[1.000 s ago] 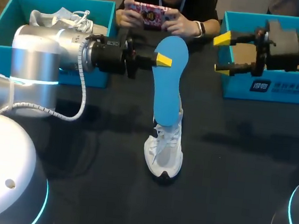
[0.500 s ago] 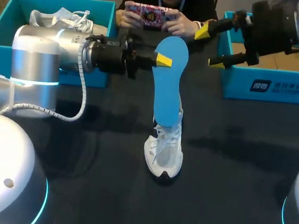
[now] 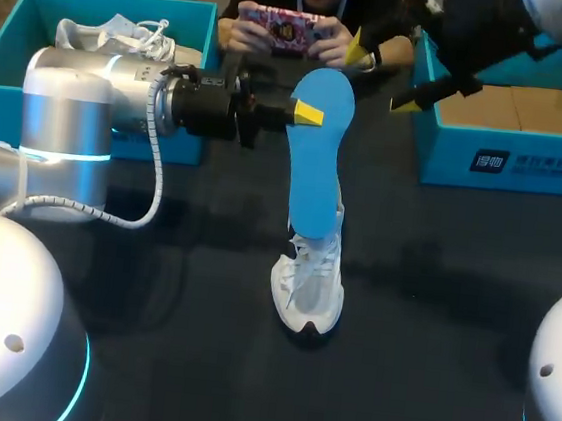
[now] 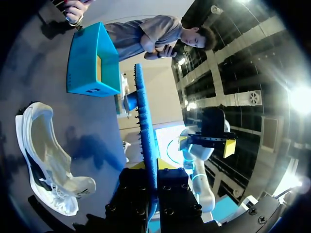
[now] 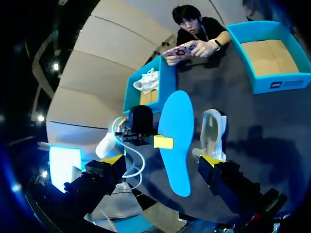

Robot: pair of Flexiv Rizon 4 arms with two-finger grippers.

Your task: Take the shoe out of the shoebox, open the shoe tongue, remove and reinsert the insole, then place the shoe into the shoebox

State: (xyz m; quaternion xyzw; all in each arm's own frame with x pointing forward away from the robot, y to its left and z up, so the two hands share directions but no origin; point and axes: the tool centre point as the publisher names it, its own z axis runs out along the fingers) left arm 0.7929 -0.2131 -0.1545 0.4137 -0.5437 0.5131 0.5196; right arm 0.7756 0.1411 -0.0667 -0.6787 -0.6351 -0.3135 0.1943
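Note:
My left gripper (image 3: pixel 308 114) is shut on the upper edge of a blue insole (image 3: pixel 317 154), which hangs upright above the table. Its lower end sits just over the heel opening of a white shoe (image 3: pixel 309 279) standing on the black table. In the left wrist view the insole (image 4: pixel 146 141) runs edge-on between the fingers of my left gripper (image 4: pixel 151 171), with the shoe (image 4: pixel 46 160) lying beside it. My right gripper (image 3: pixel 381 77) hangs open and empty high over the far right. From it the insole (image 5: pixel 176 141) and shoe (image 5: pixel 214 131) lie ahead.
A teal shoebox (image 3: pixel 507 164) with a bare cardboard floor stands at the far right. Another teal box (image 3: pixel 1 50) at the far left holds a second white shoe (image 3: pixel 118 38). A person's hands (image 3: pixel 280 24) hold a phone over the far edge.
My right arm has lifted and swung left, from over the right shoebox to higher near the far edge, staying open. The left arm, insole and shoe have not moved.

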